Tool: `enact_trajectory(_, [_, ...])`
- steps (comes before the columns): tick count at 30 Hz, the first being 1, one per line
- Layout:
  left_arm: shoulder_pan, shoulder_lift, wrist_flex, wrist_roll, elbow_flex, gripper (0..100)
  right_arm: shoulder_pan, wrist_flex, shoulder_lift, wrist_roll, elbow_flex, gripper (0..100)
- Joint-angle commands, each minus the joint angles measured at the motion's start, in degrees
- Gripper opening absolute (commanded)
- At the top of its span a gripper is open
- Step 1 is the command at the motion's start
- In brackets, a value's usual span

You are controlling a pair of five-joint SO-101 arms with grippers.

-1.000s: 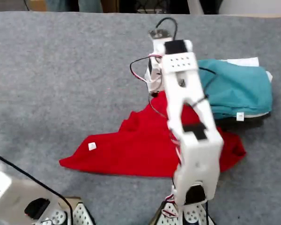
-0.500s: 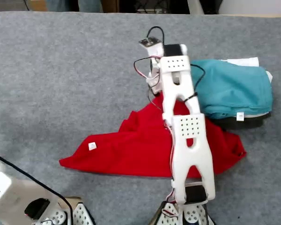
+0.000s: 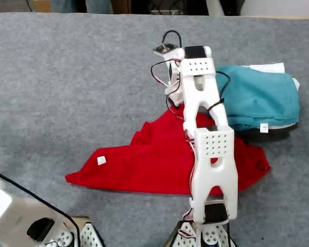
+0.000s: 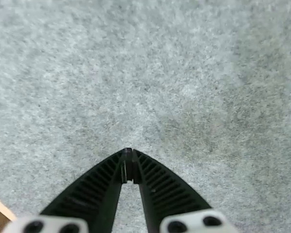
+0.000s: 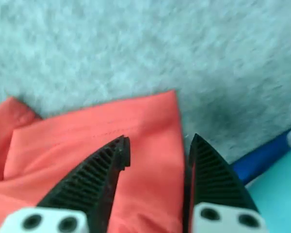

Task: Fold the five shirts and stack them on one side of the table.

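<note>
Grey table point(image 3: 67, 77) bears a red shirt point(image 3: 144, 159) spread unfolded at centre; a folded teal shirt point(image 3: 257, 100) tops a stack at far right; right gripper point(image 5: 160, 141) hangs over the red shirt's far corner, jaws parted, holding nothing; left gripper point(image 4: 128, 153) sits over bare table, jaws closed, empty.

I see a grey, carpet-like surface point(image 3: 67, 77). A rumpled red shirt point(image 3: 144, 159) lies on it, just beside a folded stack point(image 3: 272, 67) topped by a teal shirt point(image 3: 262, 100).

Overhead and close right wrist views share the red shirt point(image 3: 144, 164).
</note>
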Motion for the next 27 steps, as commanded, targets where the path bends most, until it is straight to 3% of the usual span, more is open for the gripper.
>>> enact_trajectory(1, [-0.31, -2.46, -0.26, 0.62, -0.40, 3, 0.26, -2.29, 1.63, 0.35, 0.04, 20.5])
enact_trajectory(13, [-0.31, -2.46, -0.44, 0.79, -0.04, 3, -2.20, -2.37, 7.34, 0.53, 0.04, 19.4])
enact_trajectory(19, [-0.48, -2.20, -0.44, 0.88, -0.04, 3, -3.08, -2.64, 7.60, 0.18, 0.04, 1.3])
enact_trajectory(27, [-0.31, -2.46, -0.18, 0.88, -0.04, 3, -2.73, -2.11, 7.16, -2.81, -3.21, 1.3])
